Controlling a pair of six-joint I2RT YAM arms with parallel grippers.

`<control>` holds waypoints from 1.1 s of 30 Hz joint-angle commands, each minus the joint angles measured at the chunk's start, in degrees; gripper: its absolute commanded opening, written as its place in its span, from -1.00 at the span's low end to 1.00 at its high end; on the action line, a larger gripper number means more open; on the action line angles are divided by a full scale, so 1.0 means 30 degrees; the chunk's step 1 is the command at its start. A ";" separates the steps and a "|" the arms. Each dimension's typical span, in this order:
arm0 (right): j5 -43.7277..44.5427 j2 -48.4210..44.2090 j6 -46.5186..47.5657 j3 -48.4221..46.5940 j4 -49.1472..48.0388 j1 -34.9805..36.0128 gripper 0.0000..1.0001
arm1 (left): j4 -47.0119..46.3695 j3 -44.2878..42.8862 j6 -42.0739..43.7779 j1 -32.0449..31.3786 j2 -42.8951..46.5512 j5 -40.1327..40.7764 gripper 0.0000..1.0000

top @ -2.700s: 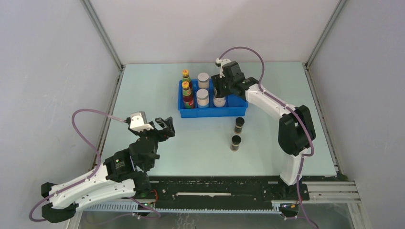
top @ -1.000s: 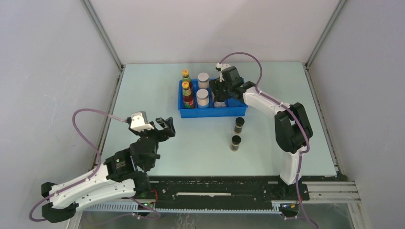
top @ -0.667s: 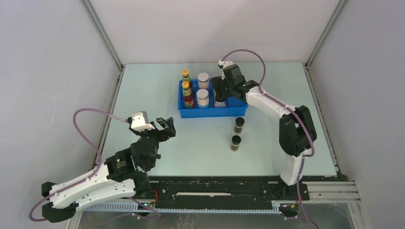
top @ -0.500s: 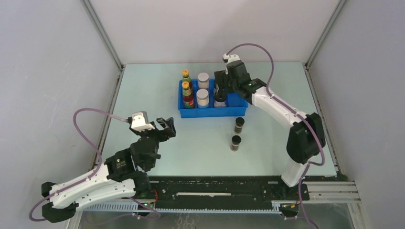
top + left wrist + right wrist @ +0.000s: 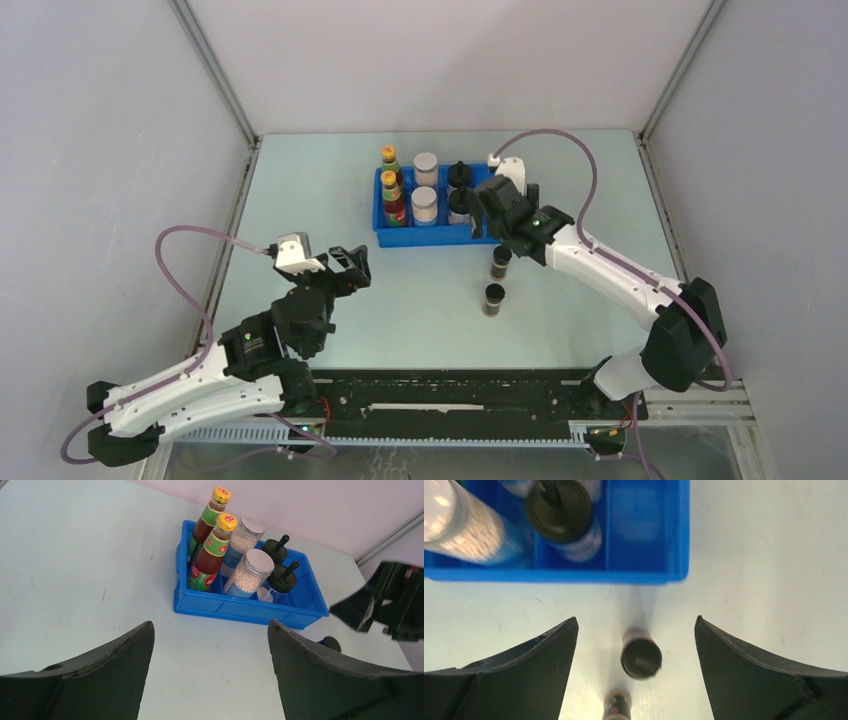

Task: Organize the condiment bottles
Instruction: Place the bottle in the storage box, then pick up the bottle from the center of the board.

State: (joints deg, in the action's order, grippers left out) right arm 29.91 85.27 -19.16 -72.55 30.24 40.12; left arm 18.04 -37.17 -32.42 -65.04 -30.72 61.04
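Note:
Two red-labelled bottles (image 5: pixel 391 180), two silver-lidded jars (image 5: pixel 425 203) and two black-lidded jars (image 5: pixel 459 202) stand in the blue tray (image 5: pixel 445 238). They also show in the left wrist view: bottles (image 5: pixel 212 550), silver-lidded jars (image 5: pixel 247 572), black-lidded jars (image 5: pixel 284 579). Two dark vials (image 5: pixel 501 262) (image 5: pixel 493 299) stand on the table in front of the tray. My right gripper (image 5: pixel 503 240) is open and empty above the nearer-to-tray vial (image 5: pixel 641 656), which lies between its fingers; the other vial (image 5: pixel 618 707) is below. My left gripper (image 5: pixel 345 265) (image 5: pixel 210 625) is open and empty, well left of the vials.
The tray's right-hand compartment (image 5: pixel 644 520) holds nothing. Grey side walls with metal rails border the pale table (image 5: pixel 300 200). The right gripper (image 5: pixel 385 602) shows at the right edge of the left wrist view.
My right gripper let go of a black-lidded jar in the tray, rose, and drew back toward the front, now open over the vials. The left arm has hardly moved.

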 commanded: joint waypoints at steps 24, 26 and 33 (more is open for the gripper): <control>0.1058 -0.1880 -0.4339 0.4804 -0.0772 0.1158 0.81 | -0.0721 0.0405 0.0172 -0.0090 0.0047 -0.0248 0.74; 0.1015 -0.1706 -0.4339 0.4874 -0.0844 0.1144 0.80 | -0.0715 0.0407 0.0157 -0.0089 0.0029 -0.0226 0.74; 0.0758 -0.1418 -0.4423 0.5260 -0.1266 0.1058 0.74 | -0.0609 0.0436 0.0093 -0.0107 0.0064 -0.0189 0.74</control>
State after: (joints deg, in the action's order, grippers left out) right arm 32.03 80.82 -30.81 -57.54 28.82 43.62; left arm 17.63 -37.17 -32.42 -65.04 -30.63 59.77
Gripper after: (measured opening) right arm 0.883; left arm 0.874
